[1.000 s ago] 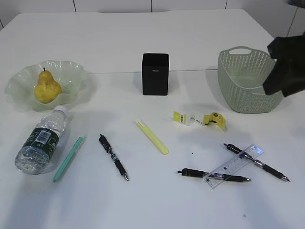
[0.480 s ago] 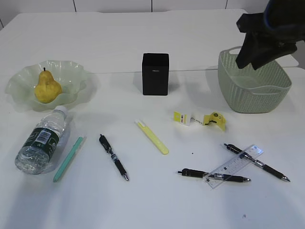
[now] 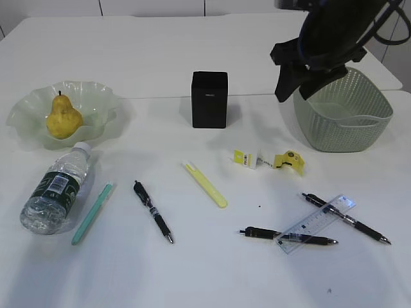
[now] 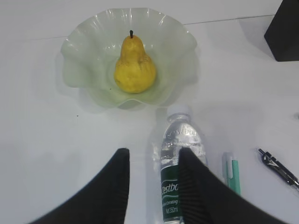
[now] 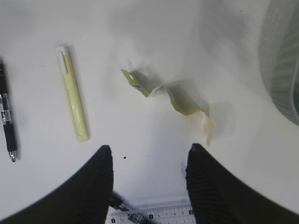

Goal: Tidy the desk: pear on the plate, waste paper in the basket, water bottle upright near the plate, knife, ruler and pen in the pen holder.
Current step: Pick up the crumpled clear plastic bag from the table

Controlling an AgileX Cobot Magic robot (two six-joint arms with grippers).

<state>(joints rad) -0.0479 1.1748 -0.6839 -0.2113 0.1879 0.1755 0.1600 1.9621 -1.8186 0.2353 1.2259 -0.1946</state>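
The pear [image 3: 64,120] [image 4: 134,70] lies in the wavy plate [image 3: 96,96] [image 4: 84,51]. Just in front, the water bottle [image 3: 54,187] [image 4: 180,158] lies on its side. My left gripper [image 4: 152,156] hangs open above it, holding nothing. The waste paper [image 3: 270,159] [image 5: 168,93] lies mid-desk, with my open right gripper [image 3: 292,86] [image 5: 149,148] high above it. Pen holder [image 3: 209,99] and basket [image 3: 340,115] [image 5: 282,60] stand at the back. A pale yellow pen-shaped knife [image 3: 205,184] [image 5: 72,98], the ruler [image 3: 316,223] [image 5: 154,214] and a black pen [image 3: 153,210] lie flat.
A teal pen-shaped stick [image 3: 93,212] [image 4: 231,172] lies beside the bottle. Two more black pens [image 3: 287,236] [image 3: 347,218] lie under the ruler. The left arm does not show in the exterior view.
The right arm has swung in from the right edge to the basket's left side, and its jaws have widened. Nothing on the desk has moved.
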